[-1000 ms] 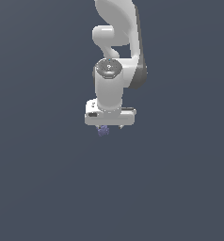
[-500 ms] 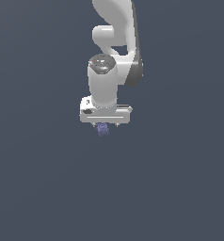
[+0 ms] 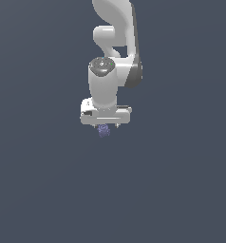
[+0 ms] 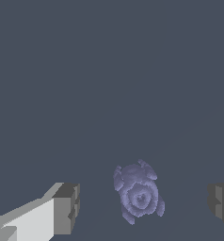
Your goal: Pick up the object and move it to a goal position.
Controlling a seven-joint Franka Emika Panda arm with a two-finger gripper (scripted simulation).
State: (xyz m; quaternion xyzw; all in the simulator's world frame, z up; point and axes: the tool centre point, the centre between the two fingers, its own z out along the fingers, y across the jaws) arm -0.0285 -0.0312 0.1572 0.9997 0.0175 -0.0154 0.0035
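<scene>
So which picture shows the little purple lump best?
The wrist view. There the purple lump looks big and bumpy, with ring-like marks, sitting between the open jaws with gaps on both sides. In the exterior view the lump is only a tiny purple speck peeking out under the white gripper.

White arm (image 3: 112,57) reaches straight down; gripper (image 3: 104,127) points downward, jaws spread wide, fingers (image 4: 67,208) apart.
</scene>
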